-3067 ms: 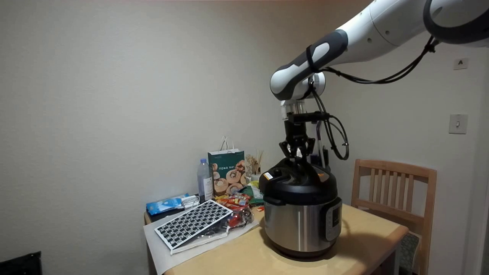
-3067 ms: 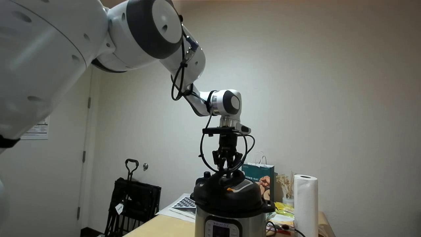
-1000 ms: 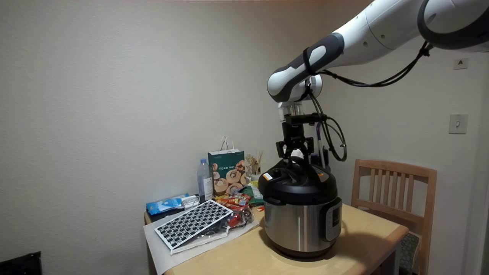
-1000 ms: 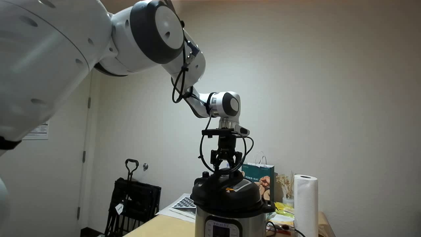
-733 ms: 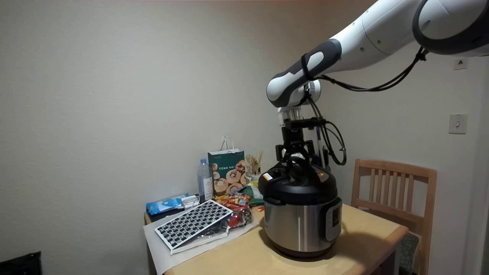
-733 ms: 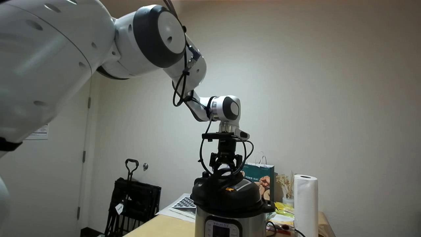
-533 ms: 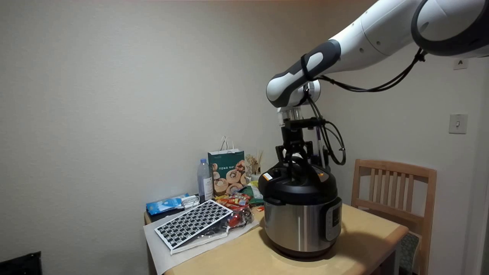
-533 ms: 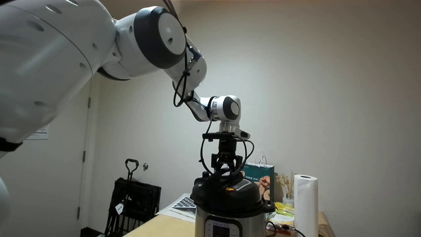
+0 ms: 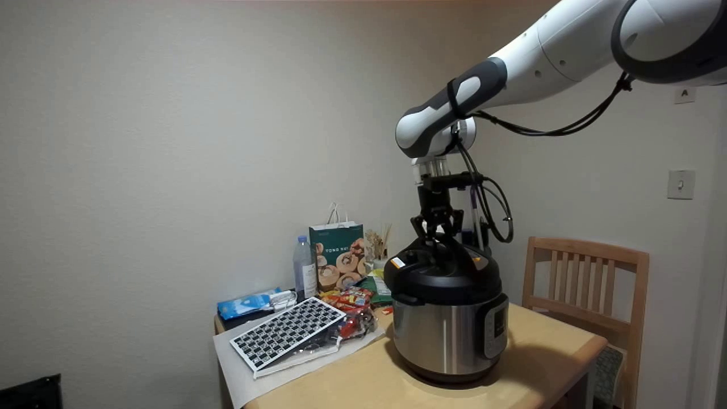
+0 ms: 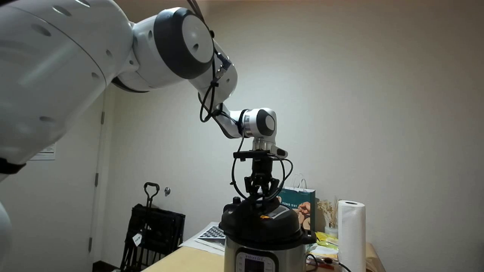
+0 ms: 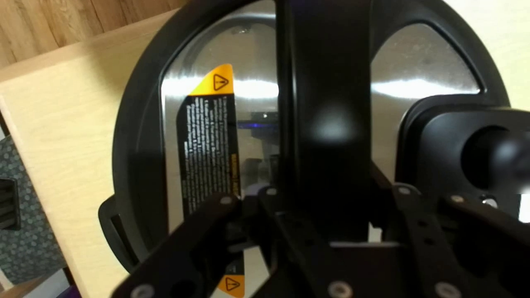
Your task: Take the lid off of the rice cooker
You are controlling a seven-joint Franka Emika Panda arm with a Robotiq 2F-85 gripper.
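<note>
Lid (image 9: 445, 279) sits level on the rice cooker (image 9: 436, 339) in both exterior views, with no gap you can make out between them, so this looks like the gripping step, lifting not yet begun. Your gripper (image 9: 442, 236) points straight down, presumably because the handle (image 11: 329, 111) arches over the lid's middle; the jaws stand at its 2 flanks and appear to pinch it, though their ends are lost in shadow in the wrist view. Holding there should keep the weight balanced under your gripper. The rice cooker stands on the table (image 9: 352, 380), and the checkered board (image 9: 288, 333) lies off to its side, well apart from your jaws. You may need to twist before you raise, since a lid like this can lock; pull up too soon and you risk hoisting the whole rice cooker or slipping off the handle.
</note>
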